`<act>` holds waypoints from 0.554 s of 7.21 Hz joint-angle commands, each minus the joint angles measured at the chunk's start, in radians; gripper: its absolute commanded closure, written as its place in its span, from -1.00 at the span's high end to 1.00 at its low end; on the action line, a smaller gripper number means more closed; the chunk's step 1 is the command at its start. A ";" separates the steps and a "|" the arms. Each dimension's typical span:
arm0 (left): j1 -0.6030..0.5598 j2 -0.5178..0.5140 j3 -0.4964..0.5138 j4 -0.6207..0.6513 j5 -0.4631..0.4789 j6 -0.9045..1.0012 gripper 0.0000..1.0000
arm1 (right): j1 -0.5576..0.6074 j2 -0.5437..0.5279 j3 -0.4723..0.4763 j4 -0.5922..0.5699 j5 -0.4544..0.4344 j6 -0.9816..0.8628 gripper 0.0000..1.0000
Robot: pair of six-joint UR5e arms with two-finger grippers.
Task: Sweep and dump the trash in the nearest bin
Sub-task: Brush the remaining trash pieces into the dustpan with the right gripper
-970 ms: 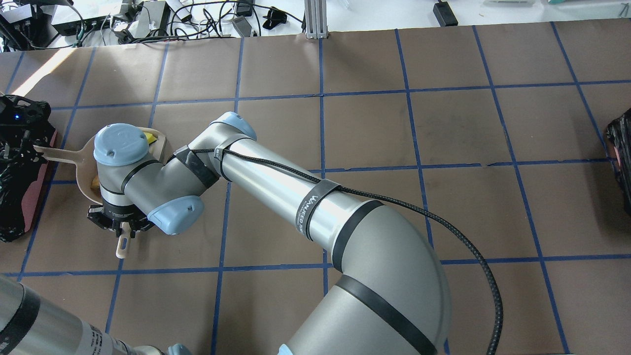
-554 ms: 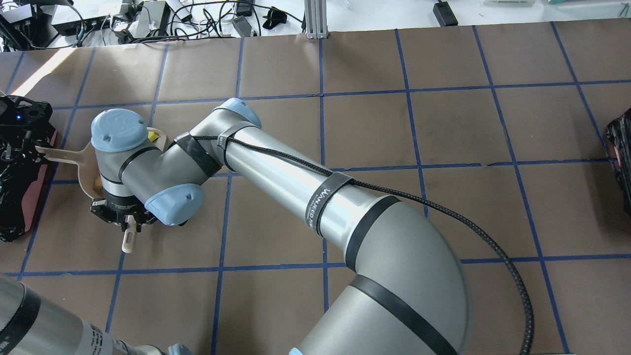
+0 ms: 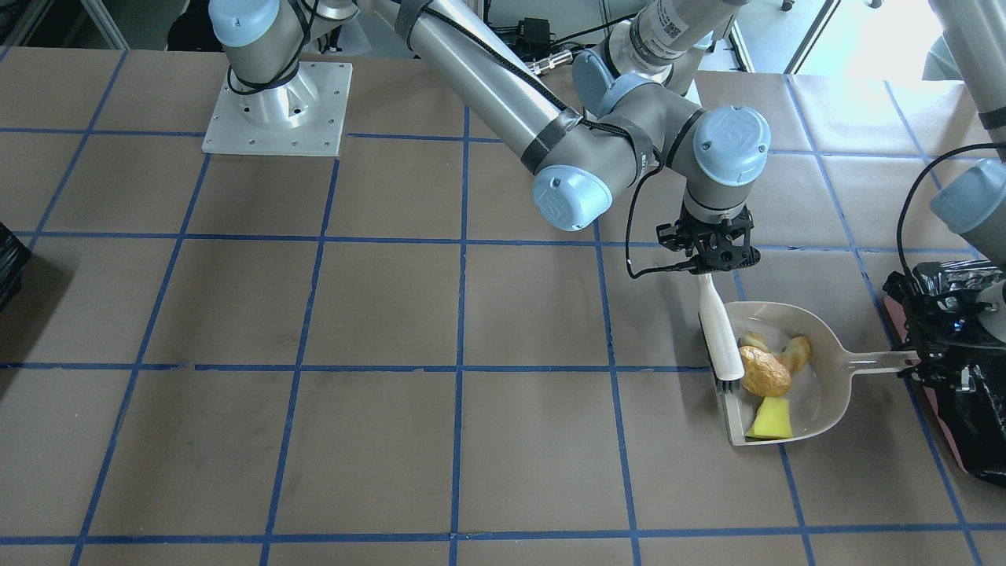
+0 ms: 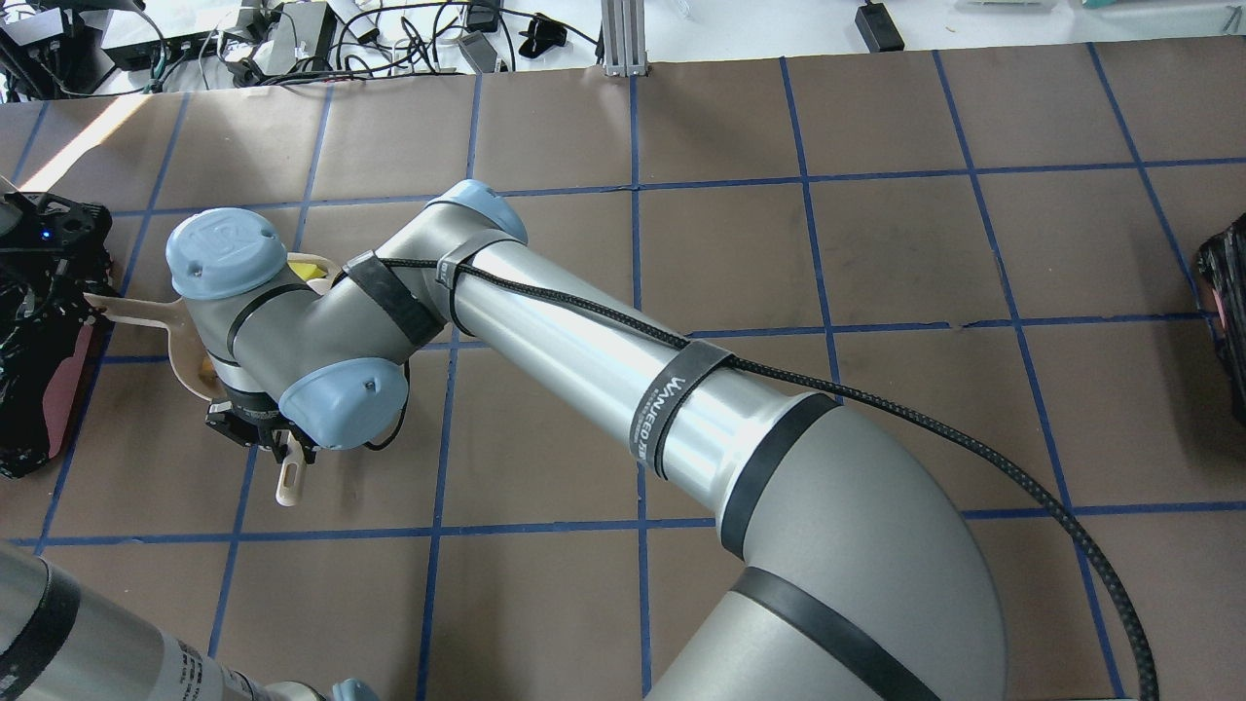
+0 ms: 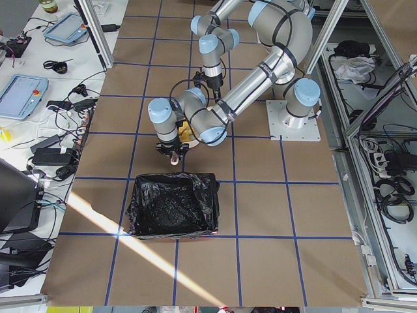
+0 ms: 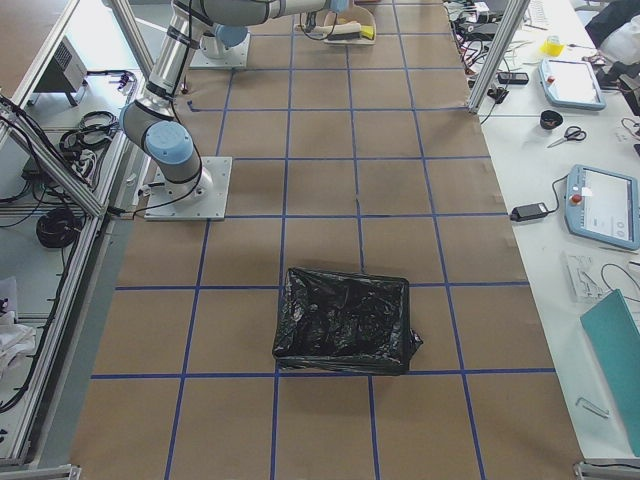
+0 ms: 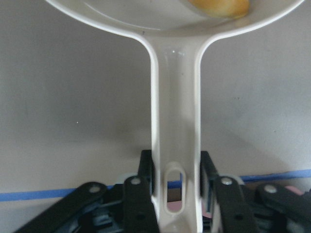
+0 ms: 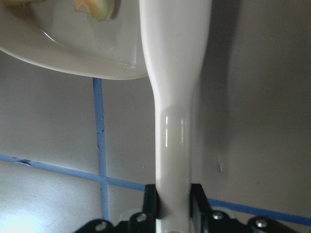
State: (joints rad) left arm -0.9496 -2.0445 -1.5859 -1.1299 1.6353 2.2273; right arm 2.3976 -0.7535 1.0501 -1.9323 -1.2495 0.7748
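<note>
The white dustpan (image 3: 817, 393) is held above the table with a brown lump (image 3: 764, 373), a tan piece (image 3: 795, 355) and a yellow piece (image 3: 770, 419) in it. My left gripper (image 3: 916, 363) is shut on the dustpan's handle (image 7: 174, 121), right over the edge of the bin (image 3: 971, 440). My right gripper (image 3: 711, 250) is shut on the white brush (image 3: 719, 330), whose bristles rest at the pan's open mouth. In the overhead view my right arm hides most of the pan (image 4: 185, 362); the brush's handle end (image 4: 289, 479) sticks out below the right gripper (image 4: 261, 433). The bin (image 4: 29, 389) is at the left edge.
A second black-lined bin (image 4: 1228, 312) sits at the table's far right edge, also in the exterior right view (image 6: 345, 320). My right arm reaches across the left half of the table. Cables and devices lie beyond the far edge.
My right wrist has swung, so the brush's handle end has moved to the right in the overhead view. The dustpan and left gripper have shifted slightly to the right.
</note>
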 commanded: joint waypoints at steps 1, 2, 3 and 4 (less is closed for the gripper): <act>0.000 0.003 0.000 -0.033 -0.031 0.000 -1.00 | 0.000 -0.026 0.037 0.009 -0.045 -0.015 -1.00; 0.002 0.006 0.001 -0.062 -0.069 0.000 -1.00 | -0.003 -0.042 0.048 0.013 -0.050 -0.025 -1.00; 0.002 0.006 0.001 -0.079 -0.092 0.000 -1.00 | -0.015 -0.056 0.051 0.045 -0.094 -0.031 -1.00; 0.002 0.009 0.003 -0.096 -0.109 0.000 -1.00 | -0.040 -0.110 0.073 0.137 -0.135 -0.089 -1.00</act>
State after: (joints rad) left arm -0.9482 -2.0382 -1.5843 -1.2042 1.5503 2.2273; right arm 2.3804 -0.8165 1.1038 -1.8748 -1.3387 0.7330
